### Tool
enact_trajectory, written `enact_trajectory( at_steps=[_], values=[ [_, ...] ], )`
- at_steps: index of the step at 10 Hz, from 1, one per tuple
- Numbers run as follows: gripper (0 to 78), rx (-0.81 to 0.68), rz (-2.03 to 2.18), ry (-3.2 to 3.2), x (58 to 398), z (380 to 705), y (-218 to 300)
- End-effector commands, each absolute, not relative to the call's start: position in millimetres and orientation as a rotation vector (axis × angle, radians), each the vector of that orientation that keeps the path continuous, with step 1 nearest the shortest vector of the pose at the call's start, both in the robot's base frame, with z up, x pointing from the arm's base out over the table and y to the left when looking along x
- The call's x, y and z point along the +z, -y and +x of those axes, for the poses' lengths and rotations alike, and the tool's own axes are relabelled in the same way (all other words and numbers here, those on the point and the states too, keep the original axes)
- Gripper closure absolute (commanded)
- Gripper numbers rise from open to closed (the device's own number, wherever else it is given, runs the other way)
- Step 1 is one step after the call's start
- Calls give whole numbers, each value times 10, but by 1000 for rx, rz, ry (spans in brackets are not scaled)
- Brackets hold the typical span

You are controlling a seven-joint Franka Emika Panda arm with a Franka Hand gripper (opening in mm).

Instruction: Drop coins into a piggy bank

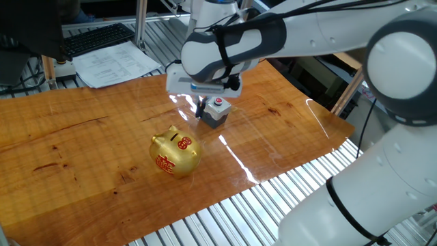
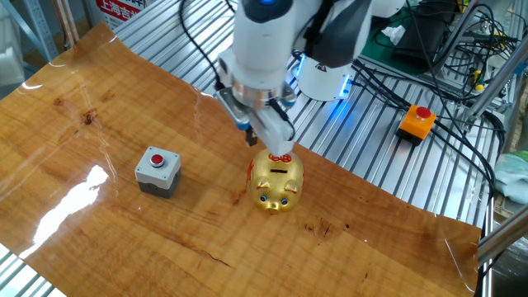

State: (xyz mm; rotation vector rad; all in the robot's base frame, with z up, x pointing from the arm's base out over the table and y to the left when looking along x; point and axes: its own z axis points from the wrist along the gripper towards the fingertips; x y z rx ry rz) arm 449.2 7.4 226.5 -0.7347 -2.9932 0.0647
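The gold piggy bank (image 1: 175,152) stands on the wooden table, with red marks on its side and around its top slot; it also shows in the other fixed view (image 2: 276,180). My gripper (image 1: 199,111) hangs above the table behind the pig, fingers pointing down and close together. In the other fixed view the gripper (image 2: 254,139) is just above and to the left of the pig's top. No red coin shows in either view; whether one sits between the fingertips is hidden.
A grey square block with a red button (image 1: 217,111) stands right beside the gripper, and left of the pig in the other view (image 2: 157,169). A keyboard (image 1: 95,37) and papers (image 1: 116,65) lie at the back. An orange button box (image 2: 417,121) sits on the metal rails.
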Motion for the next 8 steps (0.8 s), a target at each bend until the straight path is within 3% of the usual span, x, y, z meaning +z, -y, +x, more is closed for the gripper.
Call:
enact_trajectory(
  at_steps=[1, 8],
  values=[
    [764, 67, -817, 2977, 2251, 4398, -202],
    [764, 40, -1011, 2923, 2087, 4243, -496]
  ],
)
